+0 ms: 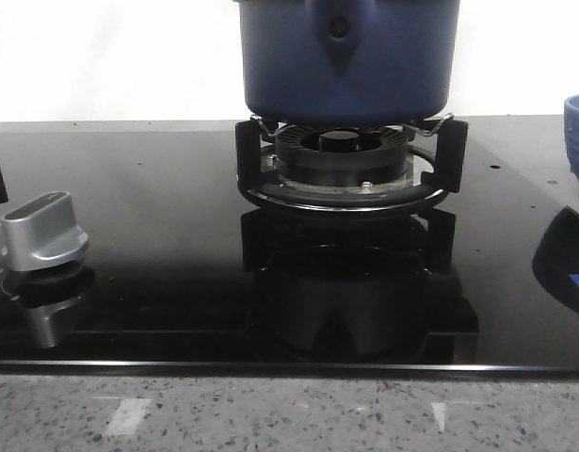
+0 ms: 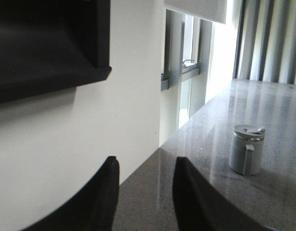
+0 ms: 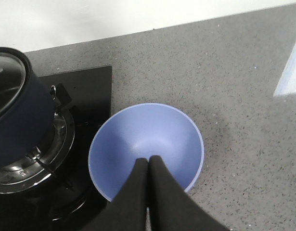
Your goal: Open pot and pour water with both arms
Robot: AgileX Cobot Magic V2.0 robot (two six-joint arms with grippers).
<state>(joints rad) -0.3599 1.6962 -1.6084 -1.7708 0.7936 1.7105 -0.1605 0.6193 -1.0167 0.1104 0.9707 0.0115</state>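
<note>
A dark navy pot [image 1: 348, 58] is seen at the top centre of the front view, seated on the black burner ring [image 1: 348, 169] of a glossy black cooktop [image 1: 157, 235]. Its tapered handle mount, with a round hole, is turned toward the camera. The rim and lid are cut off by the top edge here. A silver knob [image 1: 44, 231] is seen at the left edge, and part of a lighter blue bowl [image 1: 578, 132] at the right edge.

In the right wrist view, the pot [image 3: 18, 110] is found at the left edge with a glass lid [image 3: 7, 84] in place, so it is judged unopened. The right gripper [image 3: 148, 166] is shown at bottom centre with its fingers pressed together on nothing, poised above the bowl [image 3: 146, 147], which sits just beside the cooktop on grey stone counter [image 3: 244, 96]. From this gripper the pot lies toward the left of the frame, near.

In the left wrist view, the left gripper [image 2: 145, 180] is shown with fingers spread and nothing between them, aimed at a wall and a small grey lidded jug [image 2: 247, 149] at right. No pot is seen there, so the right arm is judged the nearer.
</note>
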